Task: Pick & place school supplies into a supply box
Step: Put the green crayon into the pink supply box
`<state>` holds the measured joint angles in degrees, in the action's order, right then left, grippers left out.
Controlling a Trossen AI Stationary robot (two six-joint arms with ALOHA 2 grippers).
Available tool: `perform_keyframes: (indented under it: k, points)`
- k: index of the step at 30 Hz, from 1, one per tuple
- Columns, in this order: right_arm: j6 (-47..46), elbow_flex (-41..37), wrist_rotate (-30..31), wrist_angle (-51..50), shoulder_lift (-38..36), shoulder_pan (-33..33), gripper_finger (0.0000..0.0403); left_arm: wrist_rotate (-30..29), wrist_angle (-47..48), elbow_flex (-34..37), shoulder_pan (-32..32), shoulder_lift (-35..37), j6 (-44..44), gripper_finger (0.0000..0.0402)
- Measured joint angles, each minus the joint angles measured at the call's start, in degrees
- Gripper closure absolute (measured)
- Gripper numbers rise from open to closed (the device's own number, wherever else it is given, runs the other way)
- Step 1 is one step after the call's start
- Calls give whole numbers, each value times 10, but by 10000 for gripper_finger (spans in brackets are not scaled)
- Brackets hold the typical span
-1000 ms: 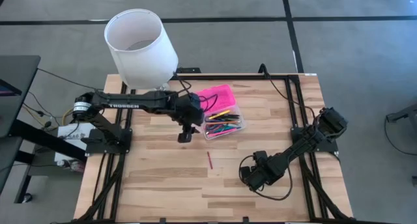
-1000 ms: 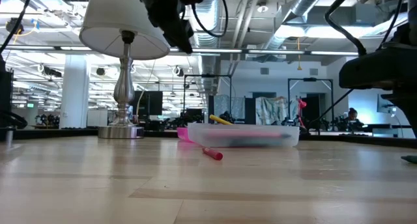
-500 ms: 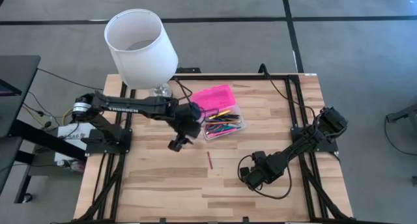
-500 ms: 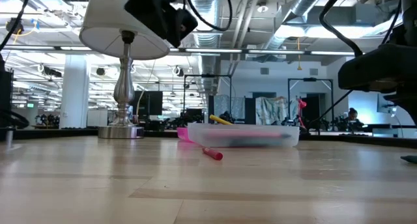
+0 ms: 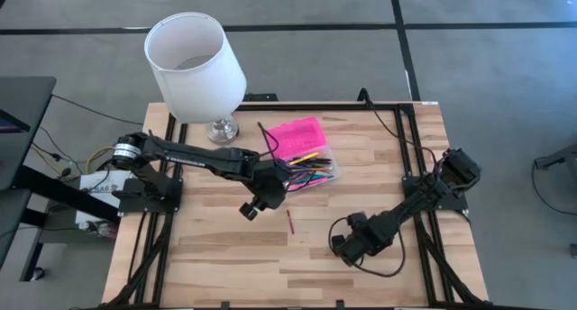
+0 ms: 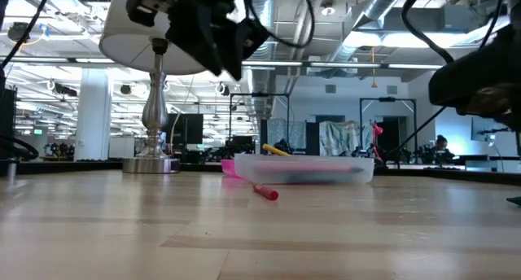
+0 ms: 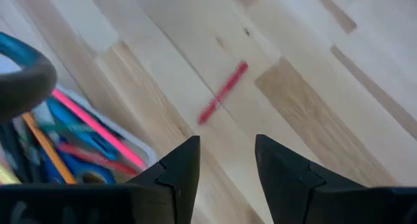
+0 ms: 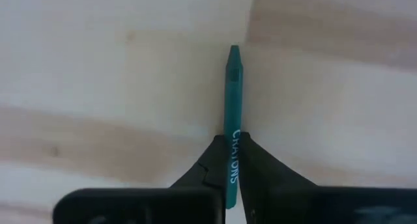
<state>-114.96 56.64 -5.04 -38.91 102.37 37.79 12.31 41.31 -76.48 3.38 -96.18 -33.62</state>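
Right claw (image 8: 229, 160) is low on the surface (image 5: 225, 256) at about 5 o'clock, clenched on a teal crayon (image 8: 232, 100) whose tip sticks out past the fingers.

Left claw (image 7: 225, 160) hangs above the surface near centre, fingers parted, nothing between them. Red pen (image 5: 290, 222) lies loose on the wood just beside it.

Supply box (image 5: 311, 171) sits at about 12 o'clock, pink lid (image 5: 298, 132) flipped back, base full of pens and markers. White lamp (image 5: 194, 62) at 11 o'clock.

White-shaded lamp (image 5: 194, 65) at the wooden table's (image 5: 225, 256) back-left corner.
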Motion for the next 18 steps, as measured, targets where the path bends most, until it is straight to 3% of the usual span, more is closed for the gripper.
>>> perform_keyframes:
  k: [6, 18]
  points:
    - [20, 0, -5, 15, 0, 5, 396, -1, 13, 0, 0, 1, 8, 260]
    - [224, 50, 45, -15, 4, -19, 401, 15, 114, 0, -18, 1, 100, 260]
